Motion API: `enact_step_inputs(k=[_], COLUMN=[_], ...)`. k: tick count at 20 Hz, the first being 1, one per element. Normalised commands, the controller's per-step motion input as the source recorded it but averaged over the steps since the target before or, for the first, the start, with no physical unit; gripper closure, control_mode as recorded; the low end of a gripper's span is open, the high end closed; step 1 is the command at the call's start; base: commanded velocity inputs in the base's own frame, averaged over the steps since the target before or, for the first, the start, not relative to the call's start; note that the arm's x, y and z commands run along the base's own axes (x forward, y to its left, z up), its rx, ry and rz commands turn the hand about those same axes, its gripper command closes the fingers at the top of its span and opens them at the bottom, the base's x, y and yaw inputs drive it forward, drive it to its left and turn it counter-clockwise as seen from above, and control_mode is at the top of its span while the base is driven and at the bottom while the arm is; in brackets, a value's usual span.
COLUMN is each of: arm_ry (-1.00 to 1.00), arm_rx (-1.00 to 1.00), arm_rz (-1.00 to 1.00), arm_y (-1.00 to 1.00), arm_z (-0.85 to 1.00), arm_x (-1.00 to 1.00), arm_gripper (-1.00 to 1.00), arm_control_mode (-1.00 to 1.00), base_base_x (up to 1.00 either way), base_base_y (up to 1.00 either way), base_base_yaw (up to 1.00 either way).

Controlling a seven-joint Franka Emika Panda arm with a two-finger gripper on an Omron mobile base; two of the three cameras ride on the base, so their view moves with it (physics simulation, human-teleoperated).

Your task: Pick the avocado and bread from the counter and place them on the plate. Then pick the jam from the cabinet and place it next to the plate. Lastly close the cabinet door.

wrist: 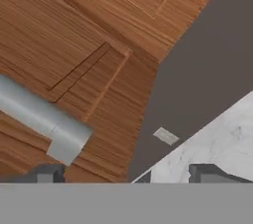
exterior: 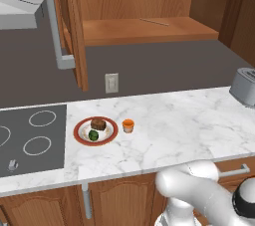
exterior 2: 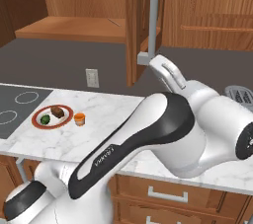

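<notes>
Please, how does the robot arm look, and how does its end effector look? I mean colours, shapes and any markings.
The arm is glossy white with rounded, bulky links, black bands at the joints and small pale lettering on one black band. The end effector has two small dark grey, blocky fingertips. No cables are visible.

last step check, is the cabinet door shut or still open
Open. The cabinet door stands edge-on, swung out from the cabinet, whose bare shelf shows.
</notes>
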Motion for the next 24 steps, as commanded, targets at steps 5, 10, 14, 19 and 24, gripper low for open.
enact_step_inputs(k=[5,10,14,19,24], arm_ry=[0.14,0.1,0.11,0.14,0.17], arm_rx=[0.28,0.25,0.15,0.03,0.0], arm_rz=[0.14,0.11,0.06,0.03,0.0], arm_y=[-0.06,0.0,0.01,0.39,0.68], arm_z=[0.0,0.0,0.0,-0.01,0.0], arm_x=[0.33,0.38,0.28,0.22,0.29], arm_gripper=[-1.0,-1.0,-1.0,-1.0,-1.0], arm_control_mode=[-1.0,-1.0,-1.0,-1.0,-1.0], base_base_x=[0.0,0.0,0.0,0.0,0.0], base_base_y=[0.0,0.0,0.0,0.0,0.0], base_base_yaw=[0.0,0.0,0.0,0.0,0.0])
